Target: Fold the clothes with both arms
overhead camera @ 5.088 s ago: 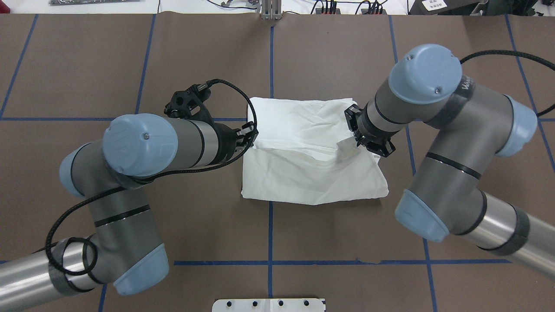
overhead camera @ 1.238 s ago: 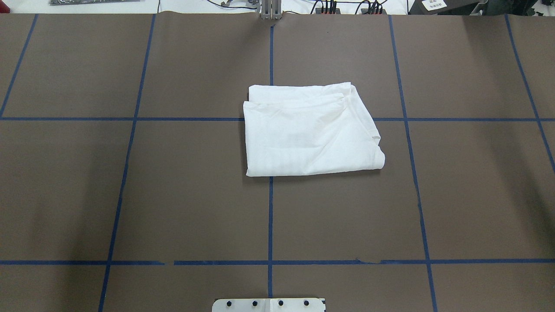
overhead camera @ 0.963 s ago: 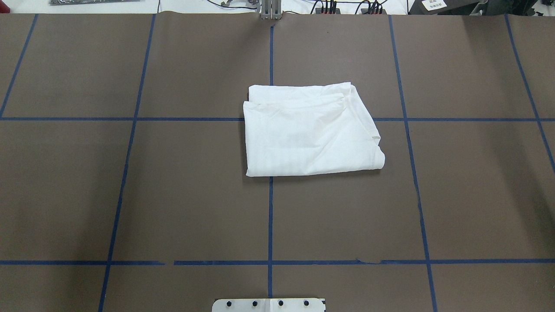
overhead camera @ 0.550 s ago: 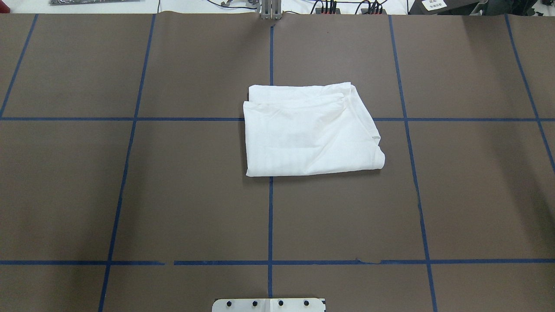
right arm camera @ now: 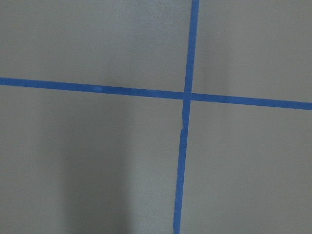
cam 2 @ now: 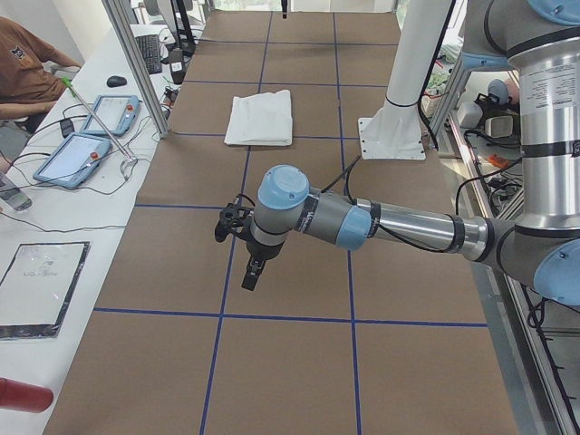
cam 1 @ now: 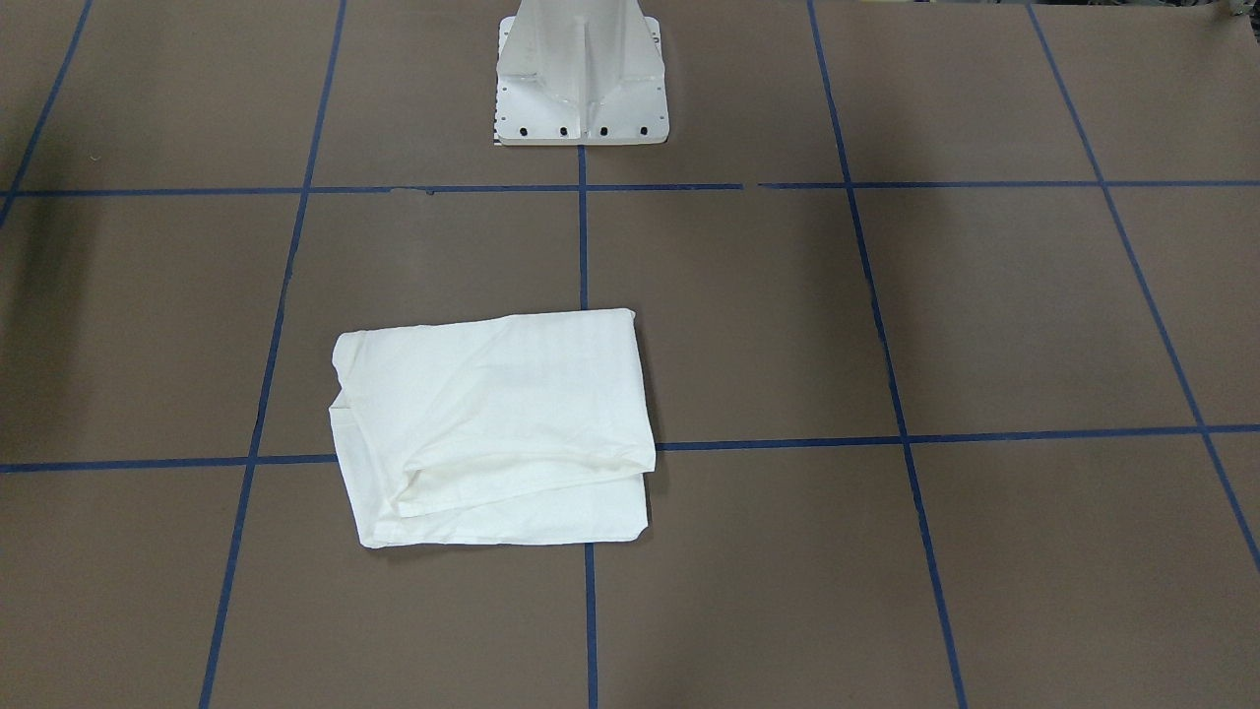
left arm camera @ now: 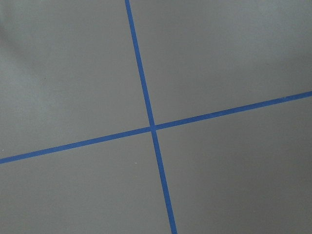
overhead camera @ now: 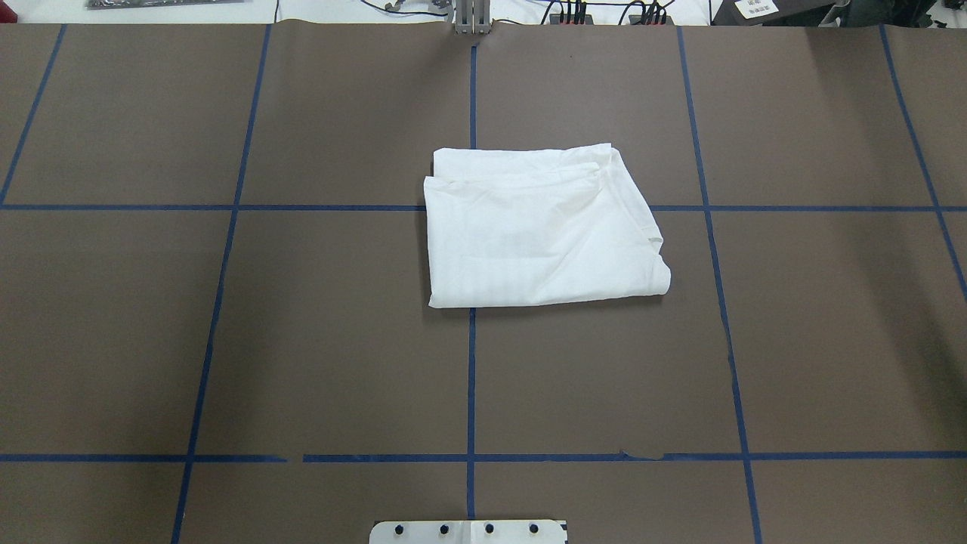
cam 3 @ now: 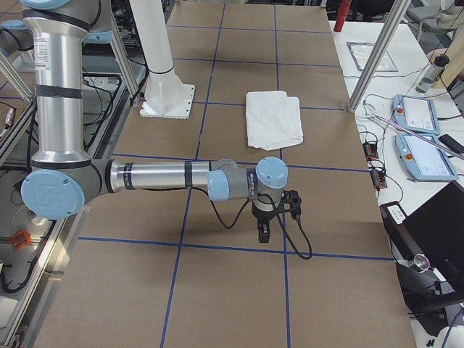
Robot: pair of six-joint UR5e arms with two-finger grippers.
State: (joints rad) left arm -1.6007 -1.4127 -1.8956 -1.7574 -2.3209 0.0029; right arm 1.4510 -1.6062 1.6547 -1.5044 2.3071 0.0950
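Brown papered table (overhead camera: 302, 340); white folded fabric shirt (overhead camera: 540, 227) mid-table toward far edge; black left gripper (cam 2: 256, 274) and right gripper (cam 3: 262, 230) out at table ends, can't tell if clenched; risk: offset top layer could slump open, nothing pinning it.

Brown table (overhead camera: 302, 340), blue tape grid (overhead camera: 471, 378), white side desk (cam 2: 82, 231)

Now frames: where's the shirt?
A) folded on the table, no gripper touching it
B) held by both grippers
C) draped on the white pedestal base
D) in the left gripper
A: the shirt lies folded on the table, and the side views show the left gripper and right gripper hanging over the table well apart from it.
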